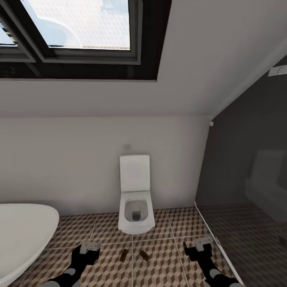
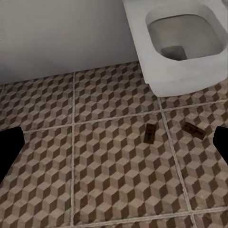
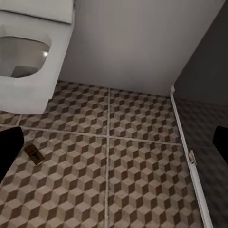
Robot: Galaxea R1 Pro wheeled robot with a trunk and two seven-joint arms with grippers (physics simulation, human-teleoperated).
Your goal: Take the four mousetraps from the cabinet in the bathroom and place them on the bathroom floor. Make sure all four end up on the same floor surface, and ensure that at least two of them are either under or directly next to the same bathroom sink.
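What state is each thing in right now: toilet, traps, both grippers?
Toilet: lid up, bowl open.
Left mousetrap: flat on the tiled floor.
Right mousetrap: flat on the same floor, apart from the first.
Left gripper: open, empty.
Right gripper: open, empty.

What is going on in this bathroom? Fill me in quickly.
The robot faces the white toilet with both arms held low over the patterned bathroom floor. Two mousetraps lie on the tiles just in front of the toilet, one beside the other, apart from each other. The left gripper and right gripper both look open and hold nothing. A white bathtub curves in on the left, and a dark shower area sits on the right.
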